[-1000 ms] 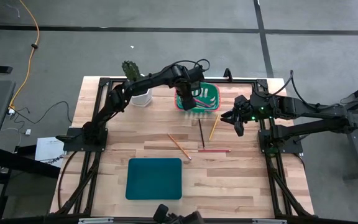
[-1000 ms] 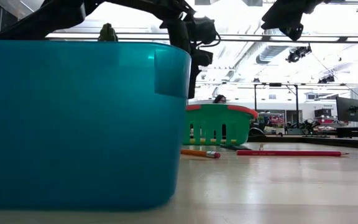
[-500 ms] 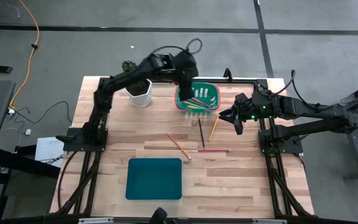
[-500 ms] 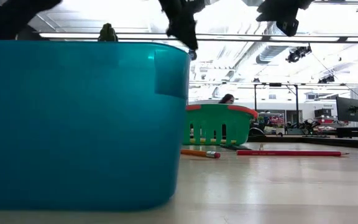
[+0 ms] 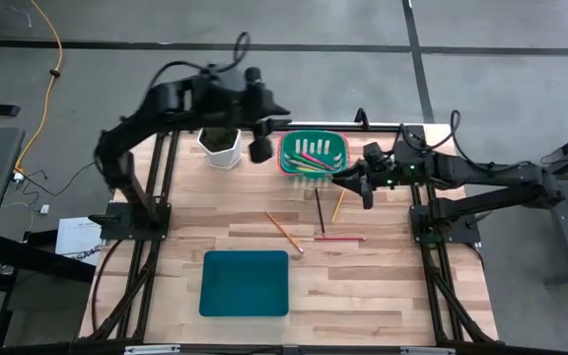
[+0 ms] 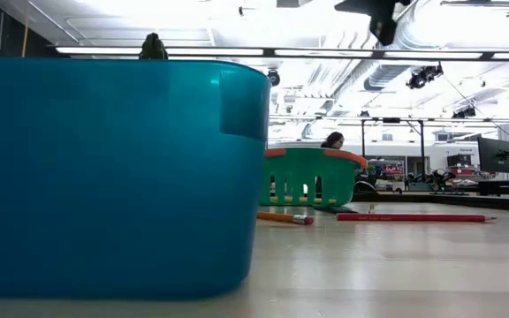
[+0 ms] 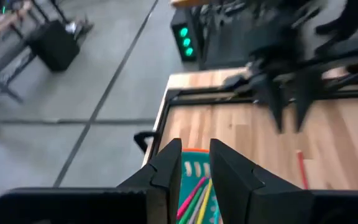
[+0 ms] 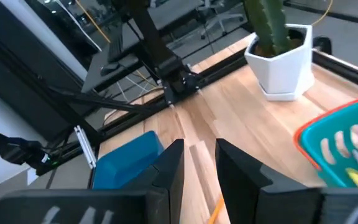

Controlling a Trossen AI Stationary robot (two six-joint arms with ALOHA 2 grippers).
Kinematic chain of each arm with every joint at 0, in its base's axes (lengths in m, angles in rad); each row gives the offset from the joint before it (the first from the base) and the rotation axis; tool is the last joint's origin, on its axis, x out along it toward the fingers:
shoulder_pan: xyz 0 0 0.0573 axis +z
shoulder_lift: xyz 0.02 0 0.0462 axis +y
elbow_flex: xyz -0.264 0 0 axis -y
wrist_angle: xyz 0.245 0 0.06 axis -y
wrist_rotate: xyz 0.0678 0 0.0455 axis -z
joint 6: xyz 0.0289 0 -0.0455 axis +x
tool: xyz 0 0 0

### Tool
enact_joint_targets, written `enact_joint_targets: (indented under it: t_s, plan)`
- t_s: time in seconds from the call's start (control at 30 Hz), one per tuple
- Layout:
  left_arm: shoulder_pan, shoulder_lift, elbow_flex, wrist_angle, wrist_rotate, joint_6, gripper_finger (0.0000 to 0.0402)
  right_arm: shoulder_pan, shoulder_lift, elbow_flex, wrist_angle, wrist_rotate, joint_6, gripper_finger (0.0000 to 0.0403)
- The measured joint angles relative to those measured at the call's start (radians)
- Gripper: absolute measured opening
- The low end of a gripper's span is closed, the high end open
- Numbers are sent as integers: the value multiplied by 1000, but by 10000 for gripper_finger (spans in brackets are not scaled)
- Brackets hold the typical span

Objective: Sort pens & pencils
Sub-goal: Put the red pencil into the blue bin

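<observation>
High view: the left gripper (image 5: 261, 148) is seen upper centre, left of the green basket (image 5: 314, 170) holding the pens (image 5: 313, 153); the right gripper (image 5: 364, 187) hangs right of it. The pencils (image 5: 320, 212) lie mid-frame on the table (image 5: 383, 286). Wrist views: both grippers' fingers stand slightly apart, empty.

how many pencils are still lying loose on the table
4: a thin orange pencil nearest the teal bin, a dark one, a yellow one beside it, a red one below. None seem hidden.
</observation>
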Motion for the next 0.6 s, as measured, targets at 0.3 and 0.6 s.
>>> enact_joint_targets:
  t_s: [0.3,0.6]
  plan:
    - [-189,-129,0,-124,-66,10,76,7,123,0,25,-136,30,83]
    - [-418,-173,-1,-281,-288,-52,76,73,226,0,92,-149,97,83]
